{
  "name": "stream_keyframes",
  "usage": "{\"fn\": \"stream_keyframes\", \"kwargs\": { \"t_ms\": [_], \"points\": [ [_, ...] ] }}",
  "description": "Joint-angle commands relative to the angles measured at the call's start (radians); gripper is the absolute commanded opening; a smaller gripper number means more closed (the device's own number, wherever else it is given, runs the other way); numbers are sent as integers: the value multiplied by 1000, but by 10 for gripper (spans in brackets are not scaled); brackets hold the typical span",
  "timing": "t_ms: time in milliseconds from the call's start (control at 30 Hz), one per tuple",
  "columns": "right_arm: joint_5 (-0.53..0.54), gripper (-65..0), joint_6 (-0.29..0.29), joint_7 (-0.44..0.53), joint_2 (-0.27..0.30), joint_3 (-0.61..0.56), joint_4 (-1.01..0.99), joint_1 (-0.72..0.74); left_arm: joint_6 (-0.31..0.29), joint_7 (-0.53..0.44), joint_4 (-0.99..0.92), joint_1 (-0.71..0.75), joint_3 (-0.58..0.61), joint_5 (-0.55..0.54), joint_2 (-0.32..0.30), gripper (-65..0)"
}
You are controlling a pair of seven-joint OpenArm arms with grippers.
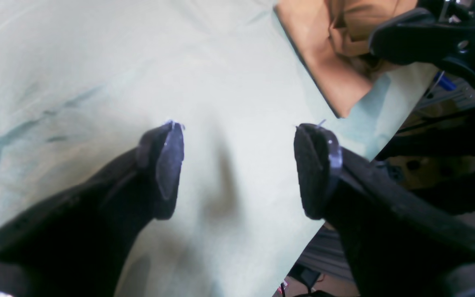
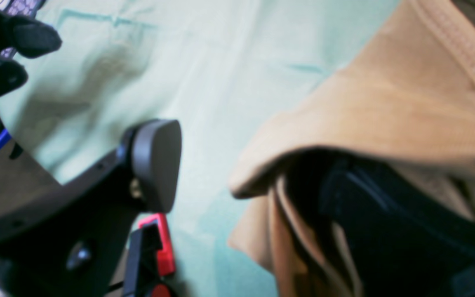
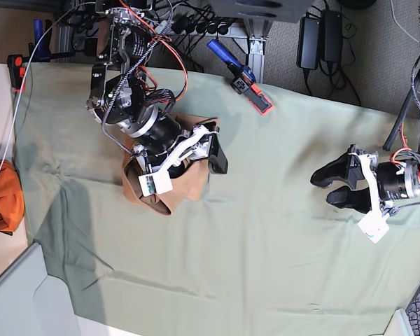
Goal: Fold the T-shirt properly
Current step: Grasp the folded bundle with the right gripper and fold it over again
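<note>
The tan T-shirt (image 3: 196, 185) lies bunched on the pale green cloth, at the left of the base view. My right gripper (image 3: 175, 166) sits right over it, jaws wide apart. In the right wrist view one finger (image 2: 155, 161) is bare above the green cloth, and the T-shirt (image 2: 386, 103) drapes over the other finger, hiding its pad. My left gripper (image 3: 324, 189) is far to the right, open and empty above the green cloth. In its wrist view, the left gripper (image 1: 241, 165) has only cloth between its fingers, with the T-shirt (image 1: 328, 62) at top right.
The pale green cloth (image 3: 266, 245) covers the table. A darker orange cloth bundle (image 3: 0, 196) lies at the left edge. A blue and red clamp (image 3: 241, 80) sits at the back edge, near my right gripper. Cables and power bricks lie behind.
</note>
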Motion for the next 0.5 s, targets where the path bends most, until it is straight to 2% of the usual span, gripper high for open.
{"fn": "stream_keyframes", "kwargs": {
  "t_ms": [0,233,467],
  "points": [
    [12,-212,115,19,0,0,21,13,-9,-17,18,-16,-7,-22,-12,-204],
    [-38,-212,144,8,9,-21,111,13,-9,-2,18,-16,-7,-42,-12,-204],
    [-154,-212,146,20,61,-167,130,13,-9,-2,18,-14,-7,-45,-18,-204]
  ]
}}
